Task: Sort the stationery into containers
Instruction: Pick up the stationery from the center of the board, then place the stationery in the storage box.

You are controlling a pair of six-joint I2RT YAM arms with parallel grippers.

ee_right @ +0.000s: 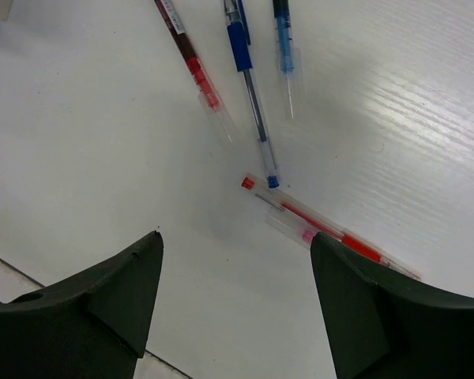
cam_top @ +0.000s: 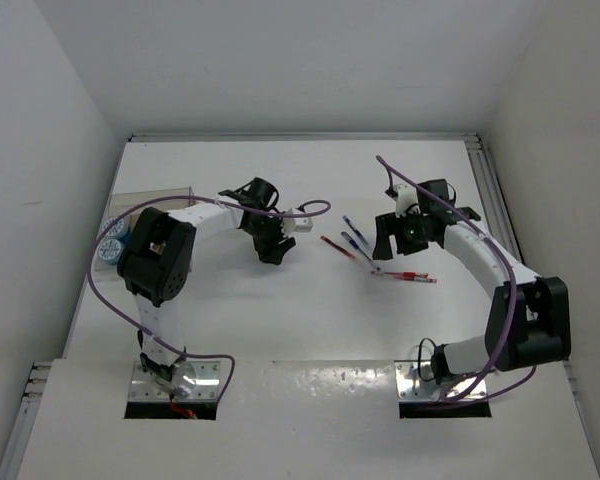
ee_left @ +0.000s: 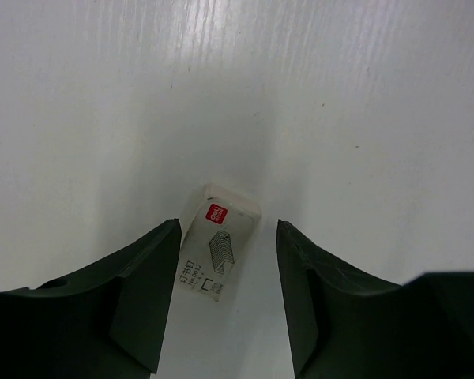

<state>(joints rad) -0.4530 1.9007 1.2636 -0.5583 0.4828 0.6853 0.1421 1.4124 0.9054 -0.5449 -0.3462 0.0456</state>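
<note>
The table (cam_top: 310, 320) was white and flat, with thin lines running across its top. A white left wall (cam_top: 30, 150), back wall (cam_top: 300, 60) and right wall (cam_top: 570, 120) stood around it. A grey metal rail (cam_top: 488, 190) ran along the table's right edge. At the front lay a white board (cam_top: 310, 420) with small scuff marks.

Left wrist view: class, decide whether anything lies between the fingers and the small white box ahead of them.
Nothing visible does. The white box lies unobstructed between the left gripper's open fingers, closer to the left-hand one in view.
</note>
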